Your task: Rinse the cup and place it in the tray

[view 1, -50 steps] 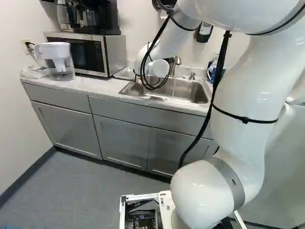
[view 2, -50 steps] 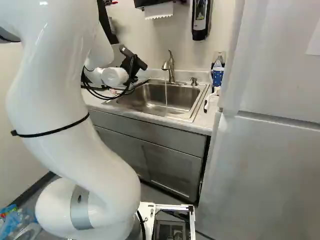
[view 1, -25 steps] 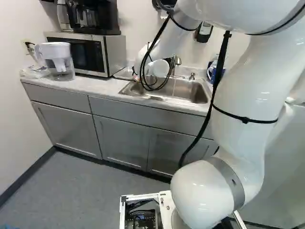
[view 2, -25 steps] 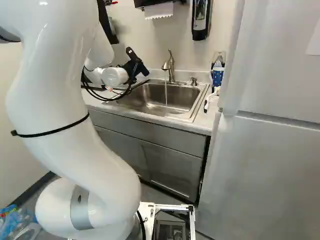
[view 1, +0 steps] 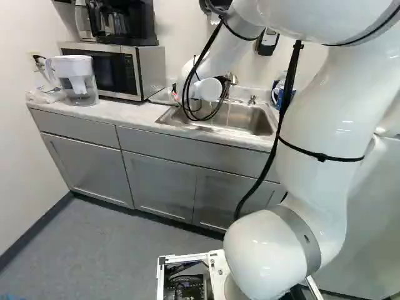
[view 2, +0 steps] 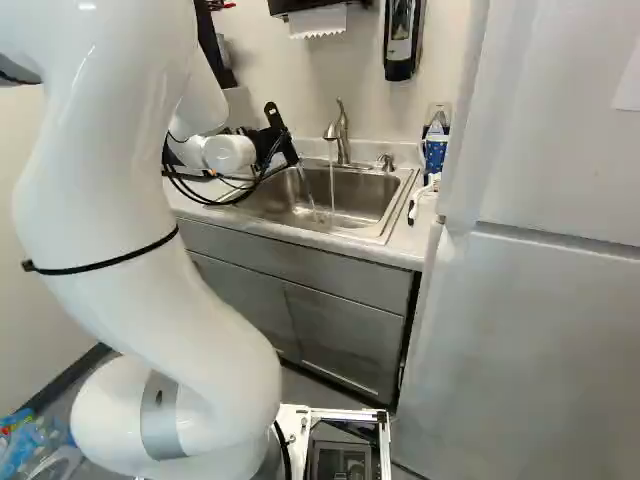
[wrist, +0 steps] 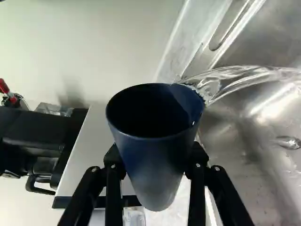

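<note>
Arm (view 2: 110, 190) bent, wrist (view 2: 229, 153) out fwd, jaws gripping w/ gap.

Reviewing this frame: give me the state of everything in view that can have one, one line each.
Gripper: shut on the cup
Cup: held, tilted, water pouring from its rim
Faucet: running
Sink: wet, water falling into it
Microwave: closed
Cabinet doors: closed
Water pitcher: upright on the counter

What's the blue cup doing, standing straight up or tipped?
Tipped. Water is pouring over the cup's rim into the sink.
</note>
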You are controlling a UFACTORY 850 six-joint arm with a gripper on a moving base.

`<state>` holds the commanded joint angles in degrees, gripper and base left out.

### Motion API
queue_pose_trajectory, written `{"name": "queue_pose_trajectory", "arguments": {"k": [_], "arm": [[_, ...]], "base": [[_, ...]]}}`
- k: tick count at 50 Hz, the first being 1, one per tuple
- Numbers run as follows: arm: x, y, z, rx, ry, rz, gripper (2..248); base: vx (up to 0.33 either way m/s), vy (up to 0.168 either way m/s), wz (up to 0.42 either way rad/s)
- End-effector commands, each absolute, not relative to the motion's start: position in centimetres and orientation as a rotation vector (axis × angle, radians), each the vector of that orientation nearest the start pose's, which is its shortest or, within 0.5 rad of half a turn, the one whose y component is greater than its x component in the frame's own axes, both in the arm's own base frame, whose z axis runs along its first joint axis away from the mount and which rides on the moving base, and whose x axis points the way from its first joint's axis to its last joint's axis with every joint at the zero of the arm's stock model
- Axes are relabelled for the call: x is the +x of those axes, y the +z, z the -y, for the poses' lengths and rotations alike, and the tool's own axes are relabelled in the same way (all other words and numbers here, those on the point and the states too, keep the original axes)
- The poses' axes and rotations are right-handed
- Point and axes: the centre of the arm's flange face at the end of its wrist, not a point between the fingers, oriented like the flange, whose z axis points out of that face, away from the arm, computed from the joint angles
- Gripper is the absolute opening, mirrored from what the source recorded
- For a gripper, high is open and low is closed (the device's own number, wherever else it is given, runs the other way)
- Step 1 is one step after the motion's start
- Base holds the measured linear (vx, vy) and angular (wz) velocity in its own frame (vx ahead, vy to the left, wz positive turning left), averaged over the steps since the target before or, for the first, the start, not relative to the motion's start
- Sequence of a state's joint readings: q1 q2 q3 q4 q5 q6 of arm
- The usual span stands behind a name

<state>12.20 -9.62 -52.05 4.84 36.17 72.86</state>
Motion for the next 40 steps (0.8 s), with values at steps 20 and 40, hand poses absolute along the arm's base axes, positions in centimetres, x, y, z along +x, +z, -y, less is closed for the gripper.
{"name": "queue_pose_trajectory", "arguments": {"k": [20,40], "arm": [[53.99,51.74,-11.21,-1.461,-1.02,-1.203,125],[53.99,51.74,-11.21,-1.303,-0.876,-1.326,125]], "base": [[0.0,0.0,0.0],[0.0,0.0,0.0]]}}
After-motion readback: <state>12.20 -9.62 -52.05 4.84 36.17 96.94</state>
